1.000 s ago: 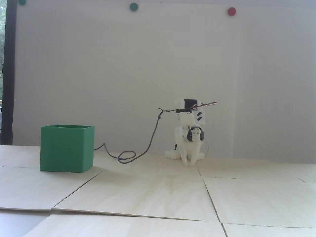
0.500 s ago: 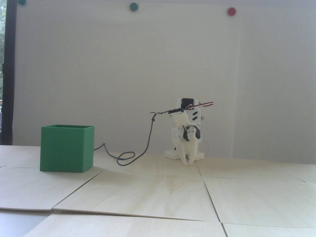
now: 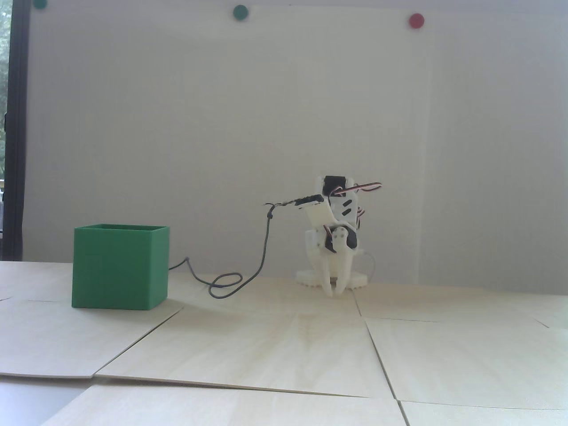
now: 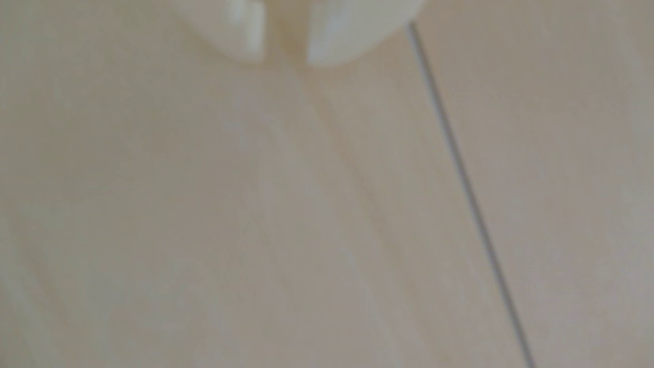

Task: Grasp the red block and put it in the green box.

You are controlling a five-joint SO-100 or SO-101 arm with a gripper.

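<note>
The red block shows in neither view. The green box (image 3: 120,266), open at the top, stands on the table at the left of the fixed view. My white gripper (image 3: 336,290) points straight down, with its tips just above the table in front of the arm's base, well to the right of the box. In the wrist view the gripper (image 4: 285,60) enters from the top edge. Its jaws are nearly together, with only a narrow slit between them and nothing held.
A dark cable (image 3: 230,282) loops on the table between the box and the arm. The table is covered with pale wooden panels with seams (image 4: 470,198). Green and red round magnets (image 3: 416,20) sit on the white wall behind.
</note>
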